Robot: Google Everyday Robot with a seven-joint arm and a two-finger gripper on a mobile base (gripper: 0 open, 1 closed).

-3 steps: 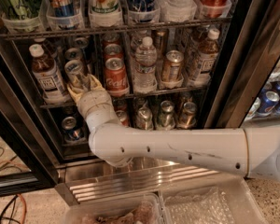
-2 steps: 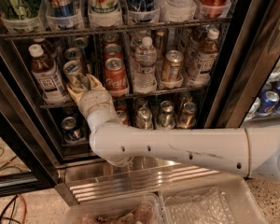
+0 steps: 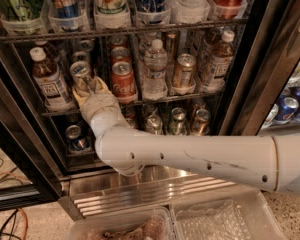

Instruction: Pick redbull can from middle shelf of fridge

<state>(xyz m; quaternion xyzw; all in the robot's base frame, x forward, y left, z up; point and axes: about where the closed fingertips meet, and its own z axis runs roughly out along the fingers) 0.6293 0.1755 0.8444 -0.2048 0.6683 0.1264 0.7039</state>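
Observation:
The fridge [image 3: 250, 84] stands open in front of me. The redbull can [image 3: 80, 73], slim with a silver top, stands at the left of the middle shelf [image 3: 190, 96], a dark wire rack with clear cup-trays. My gripper [image 3: 89, 86], on the cream wrist at the end of the white arm, reaches into the shelf. It sits right at the can's lower front and hides the can's body.
On the middle shelf stand a red Coca-Cola can [image 3: 123, 81], a water bottle [image 3: 155, 69], a gold-tan can [image 3: 184, 71] and two tea bottles [image 3: 47, 81] [image 3: 217, 64]. Short cans [image 3: 177, 121] fill the rack below. A ribbed steel strip [image 3: 155, 191] and clear bins [image 3: 225, 219] lie underneath.

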